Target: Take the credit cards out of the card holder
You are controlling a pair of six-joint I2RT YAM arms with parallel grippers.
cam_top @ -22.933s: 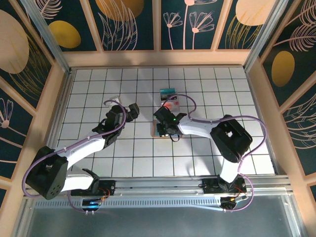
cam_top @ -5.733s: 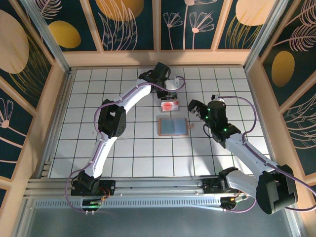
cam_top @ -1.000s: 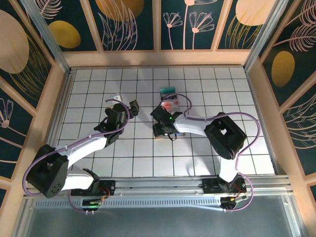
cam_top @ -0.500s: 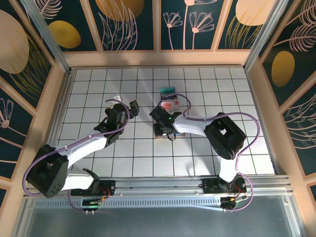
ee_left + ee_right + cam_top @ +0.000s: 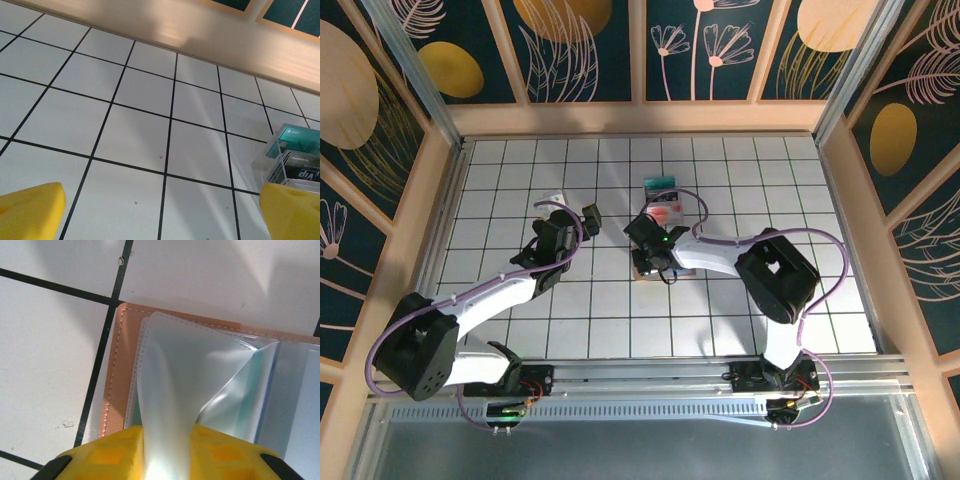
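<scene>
The tan card holder (image 5: 112,385) lies open on the tiles, partly under my right arm (image 5: 682,272). My right gripper (image 5: 167,455) is shut on one of its clear inner sleeves (image 5: 185,365), which is pulled up and bowed between the yellow fingers. A teal credit card edge (image 5: 250,395) shows through the sleeves behind it. Two more credit cards lie beyond the holder: a white/pink one with a red spot (image 5: 665,213) and a teal one in a clear case (image 5: 661,186), also in the left wrist view (image 5: 295,137). My left gripper (image 5: 578,222) hangs open to the left above bare tiles (image 5: 162,215).
The white tiled floor (image 5: 570,300) is boxed in by a low wooden rim (image 5: 640,118) on the far side and both flanks. The clear case also holds a dark card (image 5: 300,170), close to my left gripper's right finger (image 5: 292,212).
My right gripper's jaws have closed on the holder's clear sleeve, and the gripper has stayed over the holder's left end. The left arm has stayed put.
</scene>
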